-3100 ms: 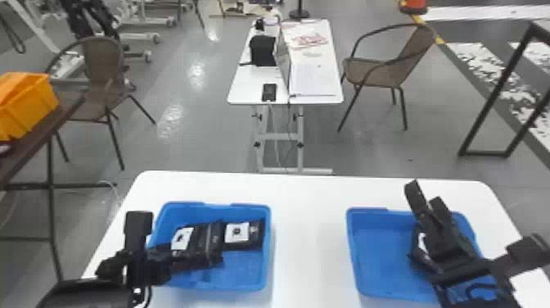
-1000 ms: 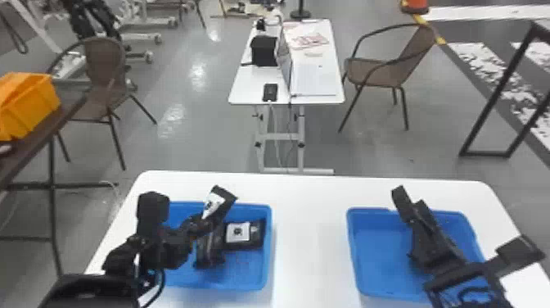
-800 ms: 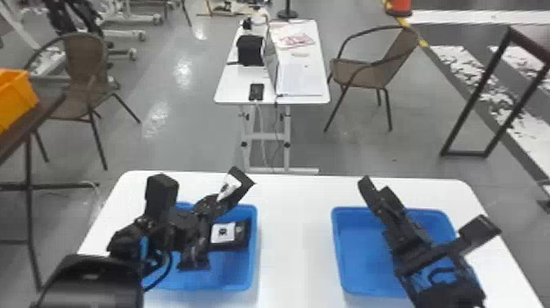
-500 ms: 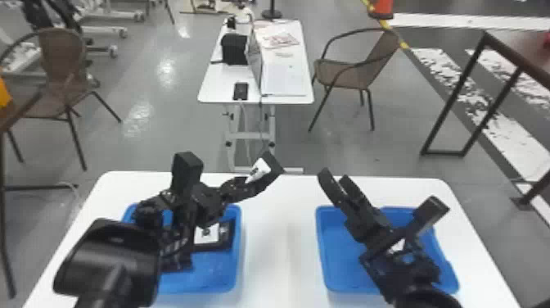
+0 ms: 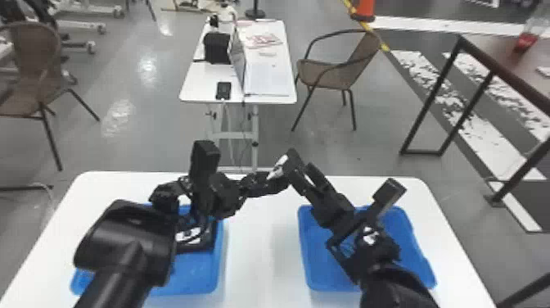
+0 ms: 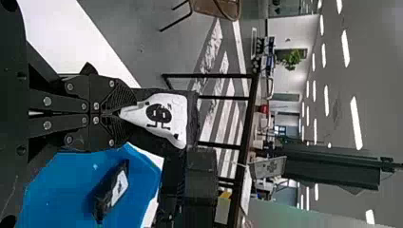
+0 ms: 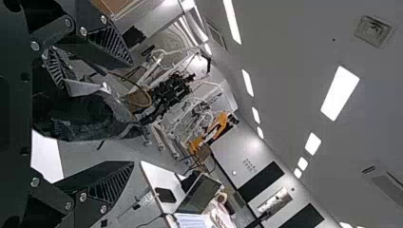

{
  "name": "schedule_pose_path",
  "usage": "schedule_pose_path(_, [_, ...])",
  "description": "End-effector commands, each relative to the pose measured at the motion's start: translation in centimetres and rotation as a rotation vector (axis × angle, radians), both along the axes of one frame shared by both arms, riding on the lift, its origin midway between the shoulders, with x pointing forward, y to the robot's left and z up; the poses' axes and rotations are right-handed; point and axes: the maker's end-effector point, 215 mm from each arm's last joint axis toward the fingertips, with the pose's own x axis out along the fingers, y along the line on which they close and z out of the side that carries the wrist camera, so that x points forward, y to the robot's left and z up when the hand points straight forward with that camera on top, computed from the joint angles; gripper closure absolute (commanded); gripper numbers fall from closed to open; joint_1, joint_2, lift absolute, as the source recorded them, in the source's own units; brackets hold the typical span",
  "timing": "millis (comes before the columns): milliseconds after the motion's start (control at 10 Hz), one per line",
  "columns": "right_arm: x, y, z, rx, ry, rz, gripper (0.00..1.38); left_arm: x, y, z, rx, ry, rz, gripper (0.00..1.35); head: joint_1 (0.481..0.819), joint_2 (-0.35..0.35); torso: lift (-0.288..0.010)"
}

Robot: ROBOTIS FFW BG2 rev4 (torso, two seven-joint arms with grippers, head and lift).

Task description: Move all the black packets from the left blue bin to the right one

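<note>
Between the bins, my left gripper holds a black packet with a white label above the table. In the left wrist view, my left gripper is shut on the label end of the packet. My right gripper meets the packet's far end in the head view. In the right wrist view, the packet lies between the spread fingers of my right gripper. Another black packet lies in the left blue bin. Part of the right blue bin is hidden under my right arm.
Both bins stand on a white table, with a gap between them. Beyond it are a smaller white table with a laptop and papers, and a brown chair. A dark table frame stands at the right.
My left gripper has lifted the packet out of the left bin and carried it right. My right gripper has come left, up to the packet. The head view has turned right.
</note>
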Motion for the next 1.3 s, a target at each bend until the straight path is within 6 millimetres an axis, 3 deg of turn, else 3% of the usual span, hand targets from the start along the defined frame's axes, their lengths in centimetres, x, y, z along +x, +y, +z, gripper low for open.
schedule_pose_path(0, [0.5, 0.8, 0.2, -0.008, -0.002, 0.015, 0.32, -0.3, -1.3, 0.3, -0.018, 0.008, -0.025, 1.21, 0.695, -0.113, 0.0])
schedule_pose_path(200, [0.5, 1.3, 0.3, -0.014, -0.007, 0.023, 0.39, -0.6, -2.2, -0.2, -0.007, 0.014, -0.045, 1.21, 0.695, -0.116, 0.0])
schedule_pose_path(400, [0.4, 1.6, -0.8, -0.039, 0.024, 0.021, 1.27, -0.5, -2.1, 0.0, -0.023, 0.015, -0.038, 1.21, 0.695, -0.117, 0.0])
schedule_pose_path(800, [0.1, 0.7, -0.9, -0.033, 0.006, -0.046, 1.28, -0.1, -1.6, 0.2, -0.046, 0.014, -0.009, 1.19, 0.695, -0.116, 0.0])
schedule_pose_path(900, [0.1, 0.5, -0.9, -0.026, 0.003, -0.055, 1.28, 0.0, -1.2, 0.0, -0.057, 0.021, 0.012, 1.11, 0.695, -0.118, 0.0])
schedule_pose_path(1000, [0.2, 0.2, -1.0, -0.019, 0.004, -0.064, 1.28, 0.0, -0.8, -0.4, -0.066, 0.025, 0.032, 0.91, 0.695, -0.118, 0.0])
schedule_pose_path(1100, [0.4, -1.0, -1.3, -0.006, 0.01, -0.096, 1.28, -0.1, 0.0, -1.2, -0.061, 0.041, 0.052, 0.5, 0.695, -0.117, 0.0])
schedule_pose_path(1200, [0.7, -3.2, -1.8, -0.013, 0.021, -0.14, 1.28, -0.1, 1.3, -1.9, -0.068, 0.055, 0.081, 0.17, 0.695, -0.117, 0.0])
